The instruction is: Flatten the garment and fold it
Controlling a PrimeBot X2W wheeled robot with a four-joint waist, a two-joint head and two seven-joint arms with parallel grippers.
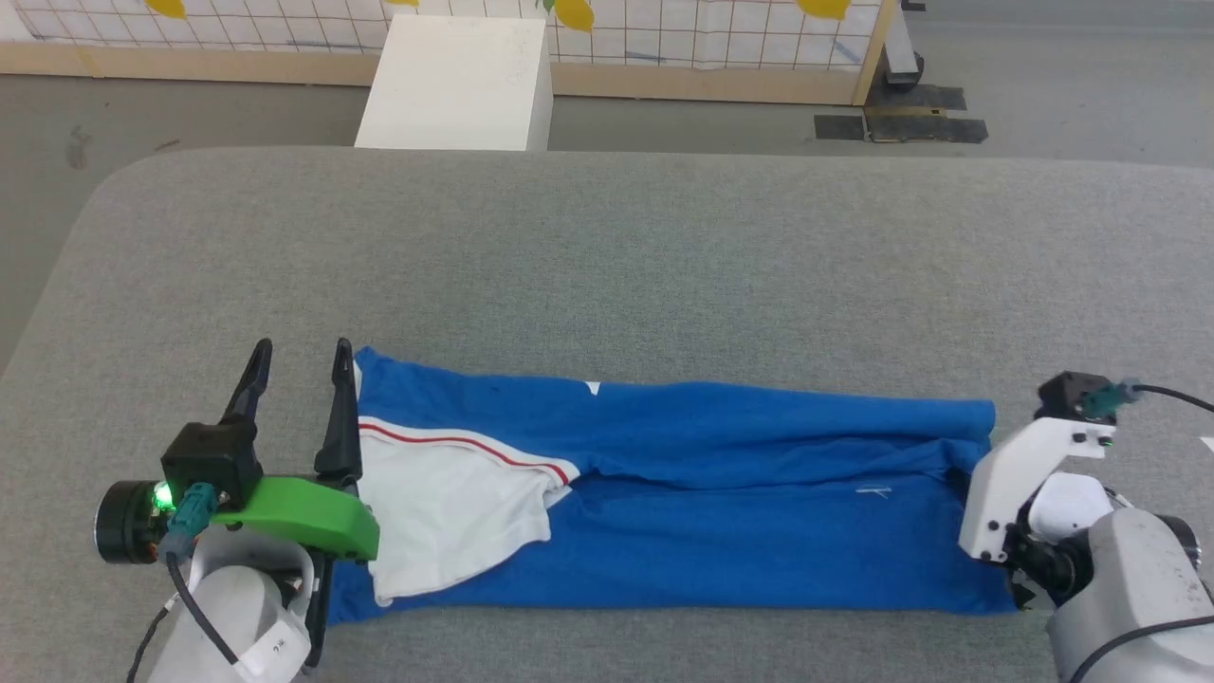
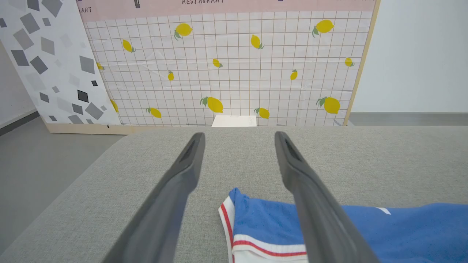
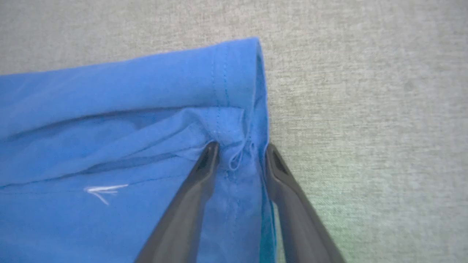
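We look down on the grey padded surface. The garment lies along its near edge as a long blue strip, with the white sleeve on top at the left end. We judge the knit light, limp and apt to sag, best taken at the stitched hem or the striped trim band. Our left pincer stands wide at the left end, holding nothing. Our right pincer stands narrow astride the hem, with a pucker of cloth between its fingers. Whether it grips, we cannot tell.
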